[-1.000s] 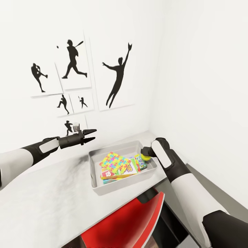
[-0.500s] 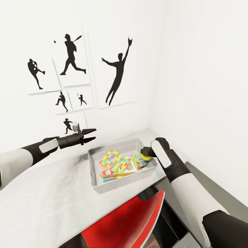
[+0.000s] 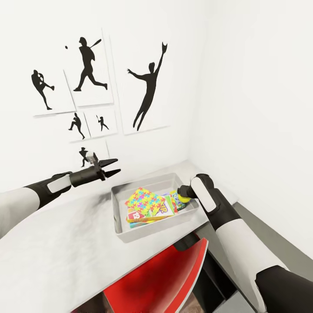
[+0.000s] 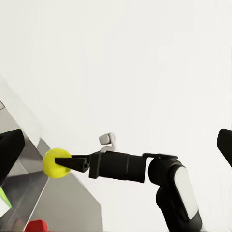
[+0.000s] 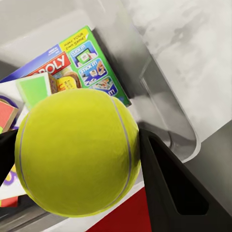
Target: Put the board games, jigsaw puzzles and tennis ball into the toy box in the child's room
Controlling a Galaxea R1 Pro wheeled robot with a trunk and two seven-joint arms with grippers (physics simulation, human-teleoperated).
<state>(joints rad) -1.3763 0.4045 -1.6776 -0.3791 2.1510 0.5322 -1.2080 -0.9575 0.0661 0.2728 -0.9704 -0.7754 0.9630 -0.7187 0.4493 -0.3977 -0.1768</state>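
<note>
Right end effector [image 3: 184, 194] grasps the small yellow-green felt tennis ball [image 5: 77, 152] across its middle, frame centre: light, springy, likely bouncing.

Flat blue-and-green printed game box [image 5: 84, 60] lettered "…POLY", small blue panels reading "CLICK IT!" and "STICK IT!", other print too small to read

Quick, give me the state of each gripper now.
Left gripper: open, empty, above the table.
Right gripper: shut on the tennis ball, over the toy box.
</note>
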